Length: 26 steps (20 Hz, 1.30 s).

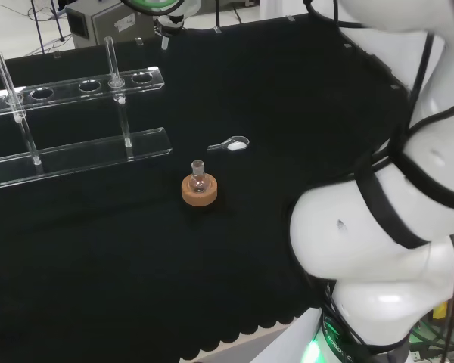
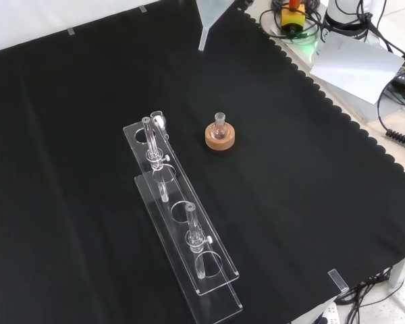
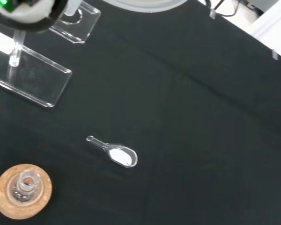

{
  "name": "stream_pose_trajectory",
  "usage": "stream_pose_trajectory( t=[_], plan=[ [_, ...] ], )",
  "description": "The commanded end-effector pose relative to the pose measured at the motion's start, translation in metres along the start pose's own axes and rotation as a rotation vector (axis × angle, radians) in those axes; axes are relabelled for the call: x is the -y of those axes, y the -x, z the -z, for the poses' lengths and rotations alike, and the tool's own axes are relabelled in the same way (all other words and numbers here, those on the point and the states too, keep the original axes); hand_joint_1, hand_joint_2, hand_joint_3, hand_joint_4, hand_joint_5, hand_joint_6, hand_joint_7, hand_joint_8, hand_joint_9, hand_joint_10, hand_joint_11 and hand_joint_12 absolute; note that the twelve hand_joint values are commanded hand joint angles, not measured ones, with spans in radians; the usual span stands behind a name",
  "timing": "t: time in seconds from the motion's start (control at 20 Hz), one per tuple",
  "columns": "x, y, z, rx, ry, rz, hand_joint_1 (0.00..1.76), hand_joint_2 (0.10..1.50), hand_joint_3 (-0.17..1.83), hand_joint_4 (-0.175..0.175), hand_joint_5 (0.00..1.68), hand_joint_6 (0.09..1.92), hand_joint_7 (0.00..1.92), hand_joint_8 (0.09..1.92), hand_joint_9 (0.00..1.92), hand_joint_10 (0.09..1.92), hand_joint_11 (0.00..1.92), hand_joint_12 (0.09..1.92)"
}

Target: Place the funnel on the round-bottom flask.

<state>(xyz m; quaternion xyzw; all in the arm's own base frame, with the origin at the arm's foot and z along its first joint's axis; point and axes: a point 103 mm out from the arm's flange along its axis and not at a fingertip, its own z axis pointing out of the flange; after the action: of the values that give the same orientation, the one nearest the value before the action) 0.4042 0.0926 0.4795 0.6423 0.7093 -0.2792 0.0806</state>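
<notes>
Roughly at the middle of the black cloth [image 1: 98, 249] stands one small round-bottom flask [image 1: 198, 177] of clear glass, upright on one cork ring [image 1: 200, 190]. From the wrist camera the flask's open neck faces up, and something small and dark lies inside its bulb, too small to make out.

One funnel [image 2: 211, 19] shows at the top edge of the front view, clear, its narrow stem pointing down and ending above the cloth, well apart from the flask and farther off than it. Whatever holds it is cut off by the edge of that view, so I cannot tell whether the fingers are curled or straight.

One clear scoop [image 1: 231, 144] lies flat on the cloth near the flask, to its right and a little farther off in the head view. Its bowl carries a bit of white powder, plain in the wrist view, with its thin handle pointing away from the bowl.

One clear plastic rack [image 2: 182, 226] stands beside the flask, to the left in the front view. It has a flat base plate and an upper plate with round holes; four holes can be counted in the head view. Two thin upright posts join the plates, and the holes look empty.

The arm's big white links [image 1: 378, 227] stand at the right of the head view.
</notes>
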Motion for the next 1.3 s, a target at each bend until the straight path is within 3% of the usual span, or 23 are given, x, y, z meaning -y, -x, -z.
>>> stream_pose_trajectory(
  t=[0.05,0.9,1.3],
  plan=[
    [-0.05,-0.057,-0.13,0.127,-0.306,0.026,0.89,0.65,0.66,0.039,0.74,0.83,0.91,0.62,1.17,0.46,0.51,1.28],
    [-0.046,-0.051,-0.137,0.108,-0.312,0.038,0.89,0.65,0.67,0.038,0.73,0.84,0.9,0.62,1.17,0.47,0.52,1.27],
    [-0.05,-0.069,-0.149,0.104,-0.33,0.069,0.89,0.65,0.67,0.037,0.73,0.84,0.9,0.62,1.16,0.47,0.52,1.27]
  ],
)
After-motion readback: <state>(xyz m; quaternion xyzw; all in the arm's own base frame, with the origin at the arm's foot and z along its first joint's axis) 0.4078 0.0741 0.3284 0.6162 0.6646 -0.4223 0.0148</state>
